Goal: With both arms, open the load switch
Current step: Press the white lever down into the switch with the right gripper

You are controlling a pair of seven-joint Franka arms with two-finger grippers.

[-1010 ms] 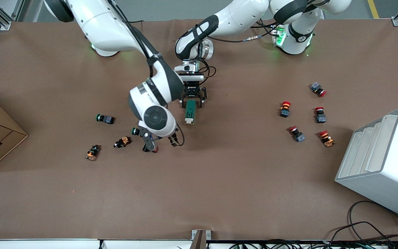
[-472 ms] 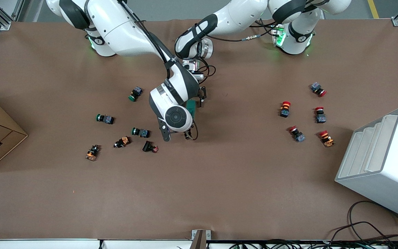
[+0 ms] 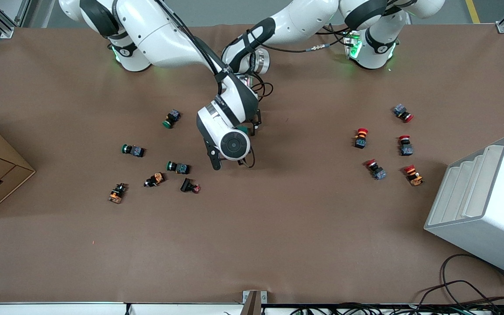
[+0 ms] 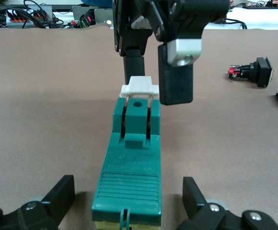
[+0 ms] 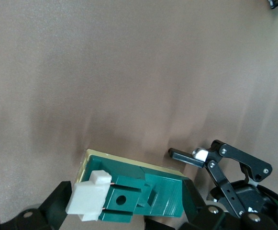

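Change: right arm has swung in from the buttons (image 3: 177,167) toward mid-table; right gripper (image 4: 159,81) now hangs over the switch's toggle (image 4: 139,86).
Switch (image 4: 131,179): flat on the mat, mid-table, mostly hidden under the right wrist in the front view.
Left gripper (image 4: 129,201): fingers spread either side of the switch body, not clamped.
Right gripper: fingers apart, straddling the toggle.
Risk: unclamped body may slide or tip if the toggle is pulled; crowded grippers could collide.
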